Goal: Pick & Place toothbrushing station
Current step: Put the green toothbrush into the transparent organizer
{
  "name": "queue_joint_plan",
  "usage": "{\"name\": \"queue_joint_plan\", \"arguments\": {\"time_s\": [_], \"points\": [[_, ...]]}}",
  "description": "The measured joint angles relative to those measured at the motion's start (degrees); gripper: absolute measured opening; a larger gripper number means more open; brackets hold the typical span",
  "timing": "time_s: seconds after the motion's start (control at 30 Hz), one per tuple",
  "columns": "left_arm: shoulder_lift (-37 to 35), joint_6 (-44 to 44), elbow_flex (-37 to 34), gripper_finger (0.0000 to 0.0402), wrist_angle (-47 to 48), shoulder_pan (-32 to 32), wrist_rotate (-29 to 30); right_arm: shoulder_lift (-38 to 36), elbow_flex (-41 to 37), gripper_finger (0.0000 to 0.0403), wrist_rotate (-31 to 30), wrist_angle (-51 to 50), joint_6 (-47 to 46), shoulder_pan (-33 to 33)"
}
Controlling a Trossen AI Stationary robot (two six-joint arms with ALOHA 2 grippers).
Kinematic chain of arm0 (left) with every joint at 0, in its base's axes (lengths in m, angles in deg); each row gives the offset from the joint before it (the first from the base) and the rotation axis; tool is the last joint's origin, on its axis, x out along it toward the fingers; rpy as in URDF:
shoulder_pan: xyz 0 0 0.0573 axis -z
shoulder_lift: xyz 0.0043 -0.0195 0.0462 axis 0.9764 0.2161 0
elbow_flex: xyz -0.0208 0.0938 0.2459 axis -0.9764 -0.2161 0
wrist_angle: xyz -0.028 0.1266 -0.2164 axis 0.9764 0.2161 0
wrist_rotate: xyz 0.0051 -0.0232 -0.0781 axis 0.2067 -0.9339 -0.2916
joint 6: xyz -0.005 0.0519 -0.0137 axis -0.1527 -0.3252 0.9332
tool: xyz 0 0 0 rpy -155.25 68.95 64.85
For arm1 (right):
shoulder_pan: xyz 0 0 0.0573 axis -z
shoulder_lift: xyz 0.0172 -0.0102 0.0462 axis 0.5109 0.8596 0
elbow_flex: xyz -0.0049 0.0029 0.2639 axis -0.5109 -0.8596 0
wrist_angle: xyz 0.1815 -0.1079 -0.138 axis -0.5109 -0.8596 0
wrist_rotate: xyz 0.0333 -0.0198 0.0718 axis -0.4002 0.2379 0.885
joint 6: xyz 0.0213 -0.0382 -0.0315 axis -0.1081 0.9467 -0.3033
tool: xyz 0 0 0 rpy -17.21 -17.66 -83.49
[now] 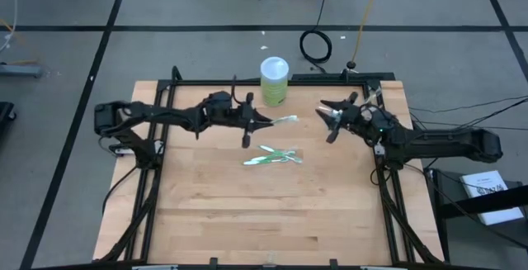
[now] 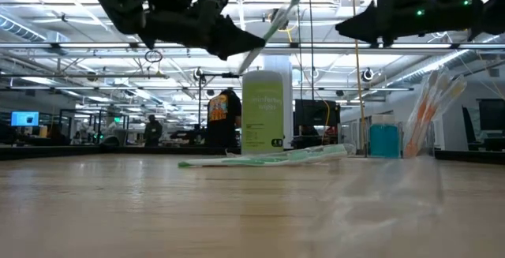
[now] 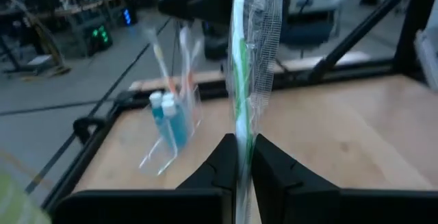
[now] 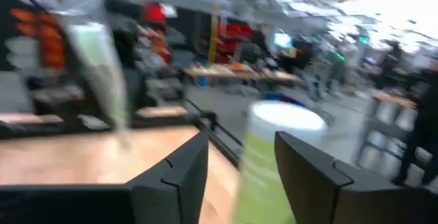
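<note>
Pincer positions at mid-transfer. Your left pincer (image 1: 266, 121) hangs above the counter (image 1: 272, 212), near its far edge and just beside the lime-green cylinder (image 1: 274, 81); its fingers (image 3: 222, 159) are clamped on a green-white toothbrush in clear wrapping (image 3: 248, 73), which points away from the wrist and, in the low view, slants upward in front of the cylinder. Your right pincer (image 1: 332, 120) is also raised over the far right part of the counter, its jaws standing apart with nothing between them. Three more wrapped toothbrushes (image 1: 272, 156) lie flat near the counter's middle, between the two arms. The clear cup (image 3: 174, 131) stands at the counter's far right edge; it holds the teal white-capped tubes (image 3: 168, 118) and upright orange-white brushes (image 2: 430, 104). A person (image 2: 223, 116) shows beyond the counter in the low view.
</note>
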Motion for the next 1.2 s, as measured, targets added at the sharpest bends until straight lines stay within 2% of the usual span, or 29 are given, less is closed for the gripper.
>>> {"name": "queue_joint_plan", "arguments": {"time_s": [0.17,0.3,0.43,0.73,0.97,1.2], "points": [[4.6,3.4,0.0,0.0022,-7.6,-0.8,-2.7,7.8,0.3,0.0198,5.8,9.6,-2.0,0.0],[6.8,5.7,0.0,0.0023,-11.9,-0.8,-3.0,13.7,2.1,0.0222,5.9,12.4,-2.9,0.0],[7.8,6.1,0.0,0.0023,-13.5,-0.5,-2.9,19.7,5.2,0.0228,11.3,13.9,-4.7,0.1],[7.7,5.3,0.1,0.0023,-12.2,-0.5,-2.2,29.9,9.4,0.021,22.0,24.1,-9.1,0.0],[7.7,5.3,0.1,0.0024,-12.0,-0.5,-1.9,32.1,9.5,0.0191,22.1,28.8,-10.7,0.0],[7.7,5.3,0.1,0.0024,-13.4,-0.5,-1.8,32.3,9.5,0.0141,22.1,29.2,-10.6,0.0]]}}
